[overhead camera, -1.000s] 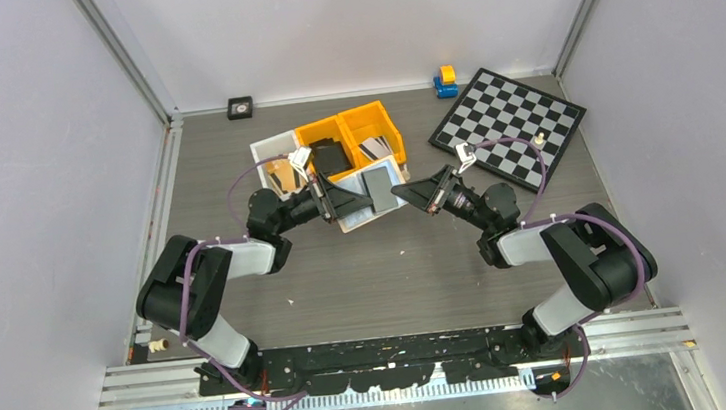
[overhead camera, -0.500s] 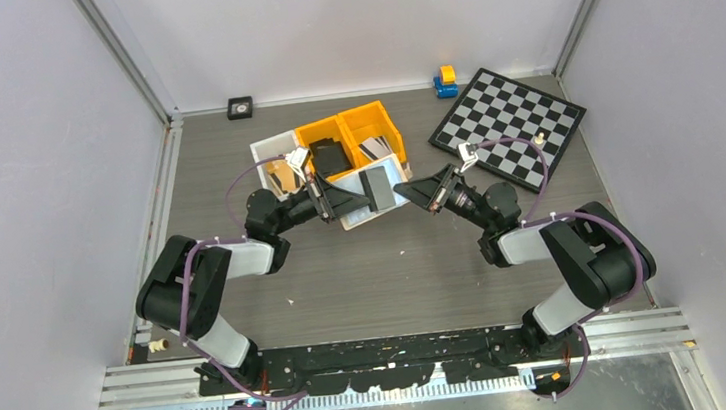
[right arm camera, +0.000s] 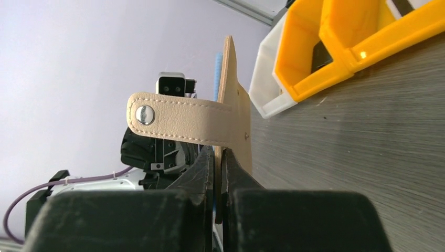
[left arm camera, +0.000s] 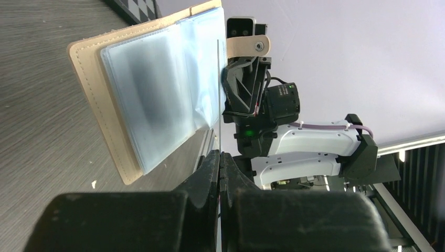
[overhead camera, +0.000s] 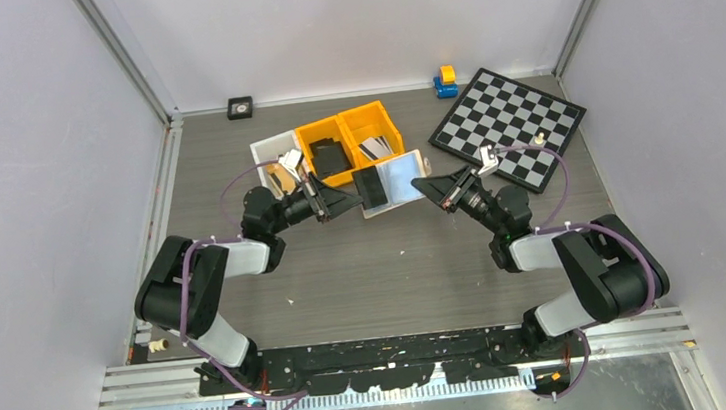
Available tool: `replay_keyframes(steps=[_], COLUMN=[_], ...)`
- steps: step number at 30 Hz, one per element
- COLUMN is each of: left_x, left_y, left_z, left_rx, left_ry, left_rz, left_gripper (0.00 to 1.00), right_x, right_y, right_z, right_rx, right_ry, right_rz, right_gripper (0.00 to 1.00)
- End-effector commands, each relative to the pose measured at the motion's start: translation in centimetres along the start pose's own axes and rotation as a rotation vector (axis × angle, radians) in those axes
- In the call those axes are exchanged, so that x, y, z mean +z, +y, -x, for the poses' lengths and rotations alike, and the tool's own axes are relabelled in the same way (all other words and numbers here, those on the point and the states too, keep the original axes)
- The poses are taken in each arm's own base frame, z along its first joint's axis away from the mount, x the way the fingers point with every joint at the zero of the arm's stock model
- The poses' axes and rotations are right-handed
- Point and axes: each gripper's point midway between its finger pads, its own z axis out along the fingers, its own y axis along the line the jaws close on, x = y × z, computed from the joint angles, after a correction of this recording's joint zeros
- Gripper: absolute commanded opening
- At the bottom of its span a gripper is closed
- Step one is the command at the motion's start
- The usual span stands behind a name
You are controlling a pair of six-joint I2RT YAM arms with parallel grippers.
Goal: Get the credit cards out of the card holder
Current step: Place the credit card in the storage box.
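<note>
Both arms reach forward and inward, so the 2 grippers face each other over the middle of the table point(overhead camera: 376, 274), just in front of the orange bins point(overhead camera: 348, 141). The left gripper point(overhead camera: 347, 201) is pinched on a dark credit card point(overhead camera: 370, 186), which the left wrist view shows edge-on as a thin line point(left arm camera: 218, 94) running up from the closed fingertips point(left arm camera: 212, 163). The right gripper point(overhead camera: 425, 186) is clamped on the right edge of the card holder point(overhead camera: 400, 178); in its own view the fingers point(right arm camera: 204, 168) nip the beige cover point(right arm camera: 233, 100) just under the snap strap point(right arm camera: 178, 123).

The holder lies open between the 2 grippers. Its long axis runs left to right and its see-through pockets point(left arm camera: 152, 105) face up toward the overhead camera. The card sticks out of its left end, toward the left gripper. The holder does not touch the table.

1 second ago the holder sat further left and more skewed against the bins, with the card further inside. The right wrist now sits nearer the chessboard point(overhead camera: 512, 120).
</note>
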Motion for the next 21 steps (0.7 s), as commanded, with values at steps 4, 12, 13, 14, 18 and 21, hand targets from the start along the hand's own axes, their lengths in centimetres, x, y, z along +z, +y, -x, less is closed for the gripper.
replay_keyframes(steps=[4, 12, 13, 14, 18, 21], left_x=[-0.9, -0.9, -0.9, -0.9, -1.5, -1.9], left_y=[1.4, 5.9, 6.2, 6.5, 7.8, 8.4], left_z=[1.4, 5.3, 6.0, 6.7, 9.3, 11.1], left_rx=[0.017, 0.059, 0.069, 0.080, 0.136, 0.187], left_ry=[-0.050, -0.119, -0.128, -0.140, -0.162, -0.154], left_rz=[0.068, 0.375, 0.419, 0.458, 0.633, 0.744], left_gripper=[0.00, 0.00, 0.00, 0.00, 0.00, 0.00], right_x=[-0.6, -2.4, -2.5, -2.7, -2.8, -2.7], right_y=[-1.8, -3.8, -3.8, -3.6, -3.7, -3.7], right_z=[2.0, 3.7, 3.8, 3.9, 4.0, 3.9], right_rx=[-0.068, -0.166, -0.172, -0.176, -0.183, -0.179], right_ry=[-0.091, -0.168, -0.176, -0.182, -0.187, -0.182], right_rz=[-0.116, -0.297, -0.300, -0.299, -0.306, -0.301], right_gripper=[0.00, 0.00, 0.01, 0.01, 0.01, 0.01])
